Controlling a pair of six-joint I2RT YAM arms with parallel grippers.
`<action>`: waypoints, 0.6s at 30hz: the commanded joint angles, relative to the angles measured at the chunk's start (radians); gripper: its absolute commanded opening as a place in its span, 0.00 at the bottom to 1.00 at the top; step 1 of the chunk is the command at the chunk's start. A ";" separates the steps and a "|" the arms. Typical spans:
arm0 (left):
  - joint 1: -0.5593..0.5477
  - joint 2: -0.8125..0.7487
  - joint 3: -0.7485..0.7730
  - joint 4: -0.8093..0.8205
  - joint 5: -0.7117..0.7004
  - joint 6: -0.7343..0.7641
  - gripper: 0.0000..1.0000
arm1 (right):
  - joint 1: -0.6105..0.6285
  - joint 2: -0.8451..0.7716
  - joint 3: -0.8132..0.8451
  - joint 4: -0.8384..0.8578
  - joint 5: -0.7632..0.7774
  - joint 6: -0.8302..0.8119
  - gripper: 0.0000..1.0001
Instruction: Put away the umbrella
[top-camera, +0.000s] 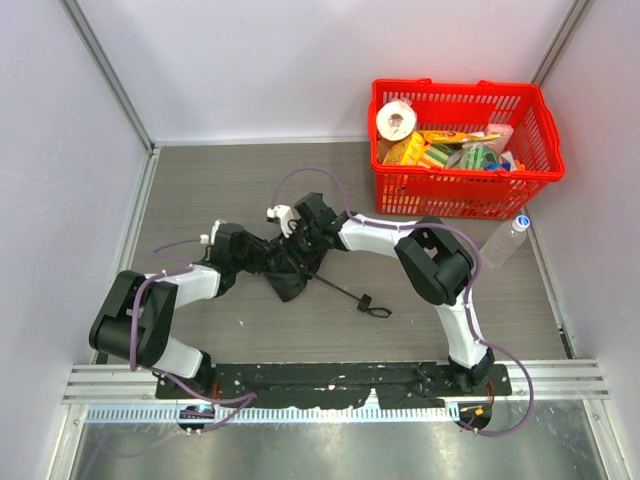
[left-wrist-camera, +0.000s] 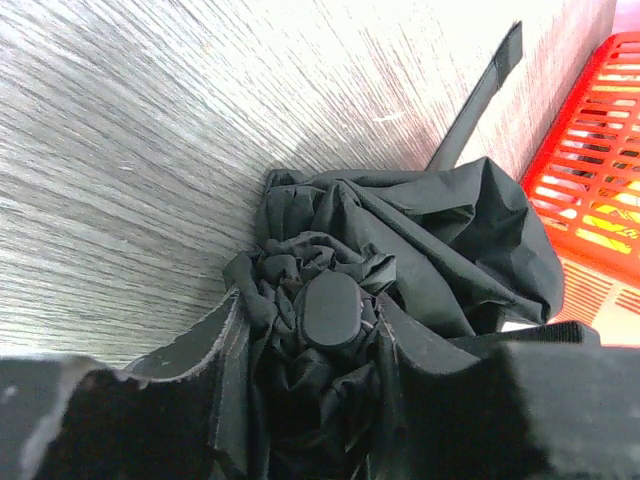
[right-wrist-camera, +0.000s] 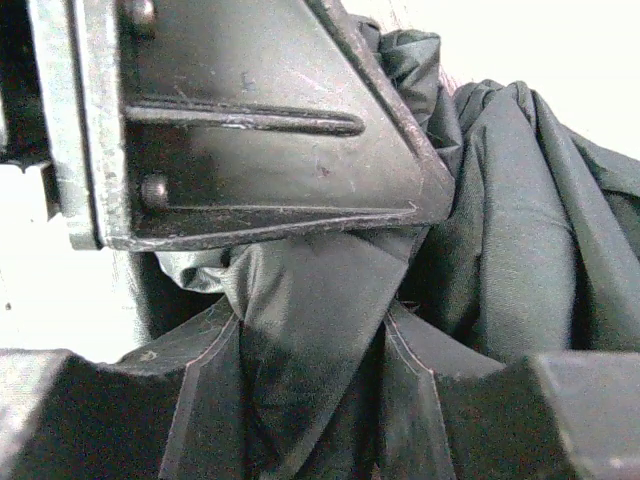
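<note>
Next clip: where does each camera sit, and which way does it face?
Top external: above and behind the bases, looking down on the table, the left tool, the right tool, the umbrella and the red basket.
Left wrist: on the left arm, looking past the left tool at bunched umbrella fabric.
Right wrist: on the right arm, close on fabric inside the right tool.
Shared: umbrella in all three; basket in top and left wrist.

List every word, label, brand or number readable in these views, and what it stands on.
No text can be read.
packages in the red basket: colored printing, too small and blurred to read.
clear bottle: any label too small to read.
umbrella: plain black fabric, no print visible.
</note>
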 joint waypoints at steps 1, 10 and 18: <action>-0.004 0.010 0.044 -0.063 -0.021 0.059 0.19 | 0.054 -0.005 -0.064 -0.107 0.012 -0.049 0.01; -0.006 -0.029 0.087 -0.338 0.002 0.035 0.00 | 0.049 -0.347 -0.203 -0.066 0.472 0.130 0.75; -0.004 -0.033 0.180 -0.586 -0.029 0.015 0.00 | 0.258 -0.541 -0.357 0.168 0.667 -0.050 0.79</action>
